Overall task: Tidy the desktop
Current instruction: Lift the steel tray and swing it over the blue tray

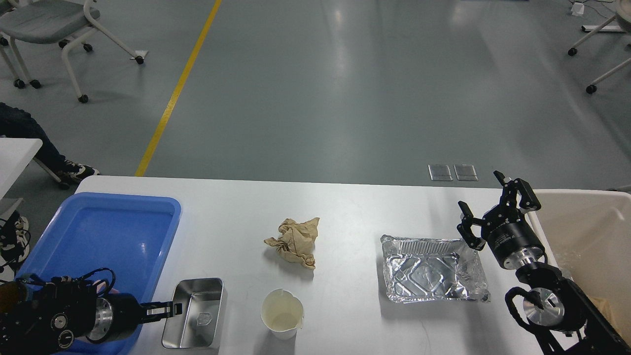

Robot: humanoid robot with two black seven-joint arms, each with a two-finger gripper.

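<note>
The left gripper (172,309) pinches the steel tin's (196,313) rim, fingers narrow; next, lift it into the blue tray (74,217). The right gripper (495,212) hovers, fingers wide.

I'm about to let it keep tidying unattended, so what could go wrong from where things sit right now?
1. The left gripper is at the rim of the steel container, which sits near the front edge of the desktop; a nudge could push it off.
2. The paper cup stands close beside it and could tip.
3. The foil tray is already crumpled; the open right gripper may crush it.
</note>
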